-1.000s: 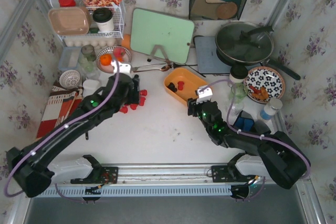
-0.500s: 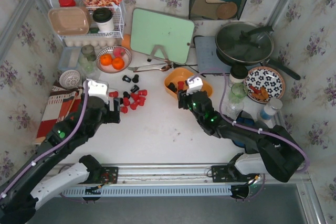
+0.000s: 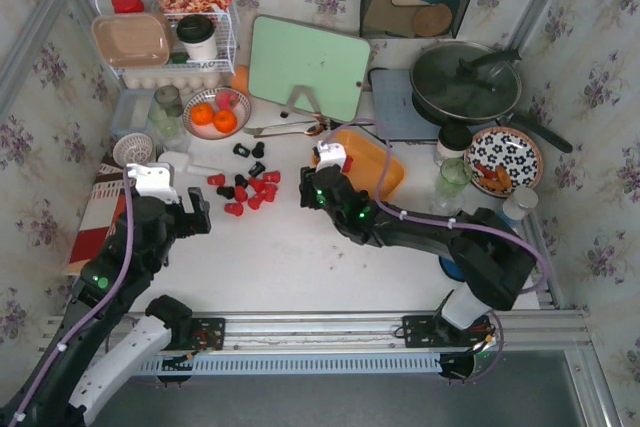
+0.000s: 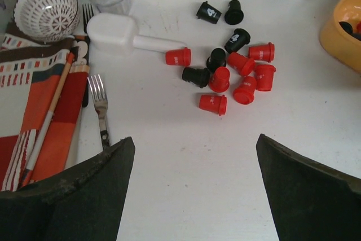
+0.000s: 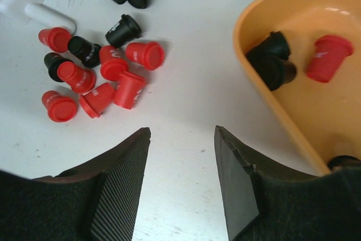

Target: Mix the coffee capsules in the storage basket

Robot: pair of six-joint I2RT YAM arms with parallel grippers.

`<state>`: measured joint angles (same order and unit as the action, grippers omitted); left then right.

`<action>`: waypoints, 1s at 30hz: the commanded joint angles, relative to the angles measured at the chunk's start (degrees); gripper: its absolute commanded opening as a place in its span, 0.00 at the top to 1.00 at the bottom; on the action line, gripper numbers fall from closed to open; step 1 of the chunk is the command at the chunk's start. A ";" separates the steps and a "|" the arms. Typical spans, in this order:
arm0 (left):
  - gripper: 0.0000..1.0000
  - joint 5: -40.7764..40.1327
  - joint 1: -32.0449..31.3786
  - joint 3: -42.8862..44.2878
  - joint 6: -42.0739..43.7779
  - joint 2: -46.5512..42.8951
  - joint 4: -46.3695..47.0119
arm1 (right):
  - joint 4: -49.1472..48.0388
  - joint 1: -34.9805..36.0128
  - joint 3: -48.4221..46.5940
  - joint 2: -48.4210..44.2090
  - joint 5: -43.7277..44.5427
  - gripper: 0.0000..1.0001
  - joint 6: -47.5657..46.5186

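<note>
Most of the task looks left to do: about a dozen red and black coffee capsules [image 3: 247,185] lie loose on the surface [image 3: 300,257], just left of the storage basket [image 5: 333,117]. The basket shows only two black and one red. The left gripper [image 4: 192,150] gapes wide and empty. The right gripper [image 5: 180,139] hovers between pile and basket, its fingers partly apart and holding nothing.

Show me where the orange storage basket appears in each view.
Top external: the storage basket, right of centre, partly under the right arm.
Left wrist: upper right edge, cut off.
Right wrist: the right side.
Shared landmark: the loose capsules, left of it everywhere.
</note>
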<state>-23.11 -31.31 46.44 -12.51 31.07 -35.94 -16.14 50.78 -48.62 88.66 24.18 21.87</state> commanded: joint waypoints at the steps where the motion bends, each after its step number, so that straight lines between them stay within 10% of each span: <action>1: 0.10 8.12 5.01 -0.90 -2.63 -0.74 3.26 | 0.73 1.70 -3.54 4.46 -0.21 0.44 6.37; 30: 0.10 19.03 13.76 -1.26 -5.49 -0.23 4.51 | 5.10 3.97 -26.63 34.01 0.79 0.50 8.20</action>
<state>-4.71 -17.63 45.25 -17.69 30.98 -33.23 -12.01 54.68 -74.67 121.58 22.63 30.85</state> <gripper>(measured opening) 0.902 0.507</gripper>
